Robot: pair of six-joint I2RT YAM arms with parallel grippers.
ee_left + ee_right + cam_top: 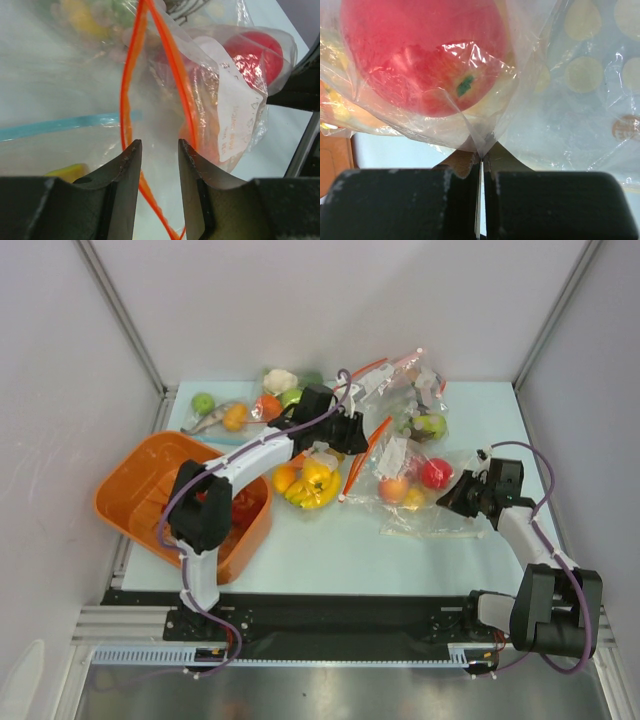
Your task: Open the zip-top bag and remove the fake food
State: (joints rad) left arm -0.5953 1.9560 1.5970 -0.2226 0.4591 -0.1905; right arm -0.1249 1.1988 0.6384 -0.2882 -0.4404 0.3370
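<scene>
**Bag mouth parted, fruit inside, right side pinched**

Position: the zip-top bag (420,502) lies on the table (330,550) between its centre and its right edge, roughly midway between the near and far edges. Its orange-red zip strip (355,465) faces the table centre and runs diagonally from near to far.

Left gripper (159,165): released. We see its two fingers standing apart over the mouth end of the bag. In the left wrist view the two halves of the strip bow away from each other in a long lens shape, so the mouth is parted there. One half runs down through the gap between the fingers. We cannot tell whether either finger touches the film.

Right gripper (481,159): clenched on the bag. Its fingers meet with a fold of clear film caught between them, at the end of the bag nearest the right edge. Pale dots (585,75) show on the plastic to one side.

Contents: a red apple (420,55) sits just beyond the pinch, pressed against the film. A peach-orange fruit (392,489) lies beside it, toward the table centre. Both are inside the bag. A white label (235,110) shows on the bag wall.

Surroundings: a banana bunch (312,486) in a bag with a blue zip strip (65,125) lies just beside the mouth, at the table centre. An orange bin (120,495) sits at the left edge.
</scene>
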